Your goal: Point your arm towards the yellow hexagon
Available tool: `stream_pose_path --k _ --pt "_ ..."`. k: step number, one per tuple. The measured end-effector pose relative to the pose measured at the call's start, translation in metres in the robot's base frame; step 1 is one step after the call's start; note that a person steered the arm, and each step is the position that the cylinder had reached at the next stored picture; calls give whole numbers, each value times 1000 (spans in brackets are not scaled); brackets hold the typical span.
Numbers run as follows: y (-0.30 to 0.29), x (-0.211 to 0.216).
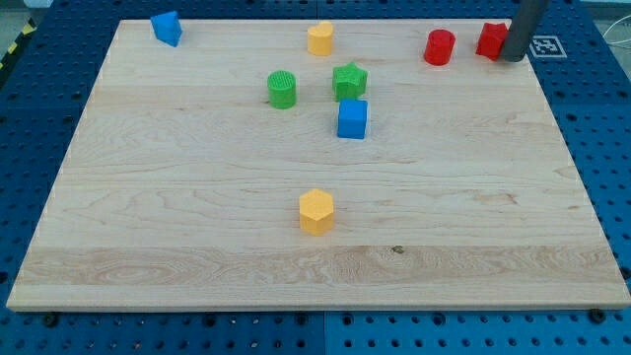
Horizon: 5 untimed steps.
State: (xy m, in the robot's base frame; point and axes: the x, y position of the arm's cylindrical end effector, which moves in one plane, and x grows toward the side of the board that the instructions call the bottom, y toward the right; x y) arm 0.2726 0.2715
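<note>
Blue block, shape unclear, at tabletop top-left corner. Green cylinder and green star upper centre; blue cube just below the star. Yellow heart near top edge. Yellow hexagon alone at lower centre, well apart from the rest. Red cylinder and red block at top right. Dark rod enters from the view's top right, slightly tilted; tip at the red block's right side. The tool has no jaws: bare rod, holding nothing. Tabletop is pale wood grain on blue perforated base. Tag marker beside the rod.
</note>
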Motion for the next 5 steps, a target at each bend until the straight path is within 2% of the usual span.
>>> stream_pose_path --k 2,3,5 --pt "2 -1" --pt "16 32" --pt "23 50"
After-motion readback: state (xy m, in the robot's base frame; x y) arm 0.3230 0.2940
